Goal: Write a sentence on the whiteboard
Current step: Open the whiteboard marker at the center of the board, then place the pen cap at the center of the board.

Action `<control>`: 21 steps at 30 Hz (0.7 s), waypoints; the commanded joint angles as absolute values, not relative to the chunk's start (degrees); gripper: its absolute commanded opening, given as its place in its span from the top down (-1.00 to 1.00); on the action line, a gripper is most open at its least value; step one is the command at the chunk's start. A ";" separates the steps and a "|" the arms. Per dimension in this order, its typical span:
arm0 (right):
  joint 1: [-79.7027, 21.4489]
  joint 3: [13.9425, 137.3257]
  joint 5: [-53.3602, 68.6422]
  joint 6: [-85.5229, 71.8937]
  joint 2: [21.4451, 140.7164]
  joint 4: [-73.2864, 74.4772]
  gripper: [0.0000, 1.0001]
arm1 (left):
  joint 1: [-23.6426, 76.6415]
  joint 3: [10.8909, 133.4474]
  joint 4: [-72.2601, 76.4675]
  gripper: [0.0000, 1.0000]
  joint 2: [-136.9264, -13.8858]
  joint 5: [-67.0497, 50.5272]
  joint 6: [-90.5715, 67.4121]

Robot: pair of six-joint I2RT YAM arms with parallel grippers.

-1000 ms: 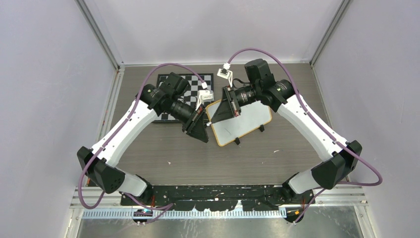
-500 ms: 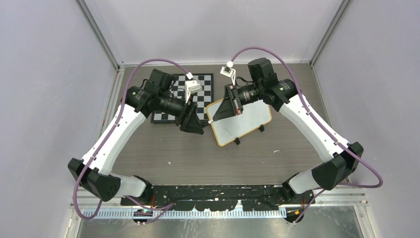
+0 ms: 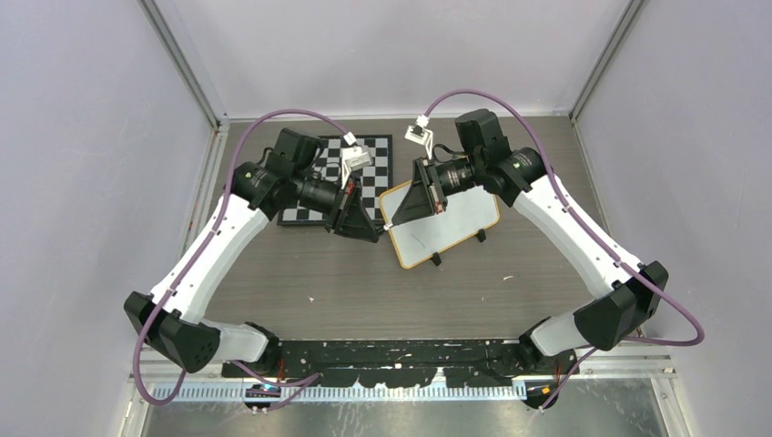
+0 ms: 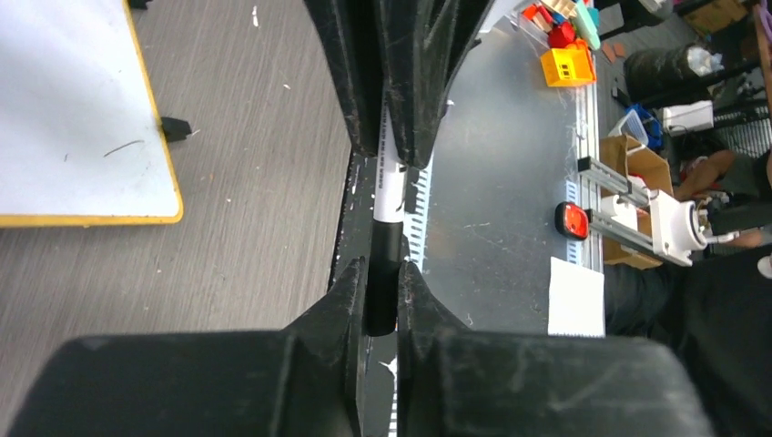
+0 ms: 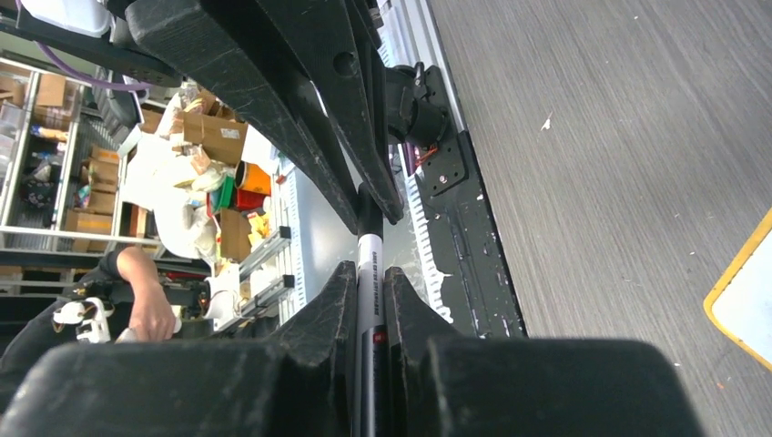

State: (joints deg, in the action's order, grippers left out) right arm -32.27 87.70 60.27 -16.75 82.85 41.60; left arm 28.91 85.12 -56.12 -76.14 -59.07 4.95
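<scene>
The whiteboard [image 3: 460,217], white with a yellow-orange rim, lies right of centre; a faint stroke marks it in the left wrist view [image 4: 73,109]. A marker [image 3: 385,225] is held level between both grippers high above the board's left edge. My right gripper [image 3: 391,221] is shut on its white barrel [image 5: 370,269]. My left gripper [image 3: 374,231] is shut on its black cap end [image 4: 382,278]. In the left wrist view the barrel [image 4: 390,187] runs up into the right gripper's fingers [image 4: 414,82]. The board's rim shows in the right wrist view [image 5: 737,305].
A black-and-white chessboard [image 3: 375,153] lies at the back left, partly under my left arm. The whiteboard's small black feet [image 3: 436,259] stick out at its near side. The black base rail [image 3: 391,350] runs along the near edge.
My left arm drew its elbow back to the left; its gripper shifted slightly left, then closed back toward the right gripper. The right arm and the whiteboard have barely moved.
</scene>
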 commanded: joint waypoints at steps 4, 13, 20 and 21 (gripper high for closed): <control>-28.91 87.71 60.56 -17.31 79.75 40.17 1.00 | 27.47 81.23 -54.93 1.00 -74.67 -61.60 8.19; -20.19 89.76 62.66 -14.52 78.58 43.88 0.99 | 19.38 81.99 -72.11 1.00 -78.92 -61.98 24.83; -17.48 93.42 38.87 -3.77 79.09 58.42 0.99 | 11.02 75.08 -65.38 1.00 -76.46 -47.40 24.77; -17.18 93.94 35.99 -2.44 79.03 60.31 0.99 | 10.33 73.55 -64.12 1.00 -76.06 -44.04 24.96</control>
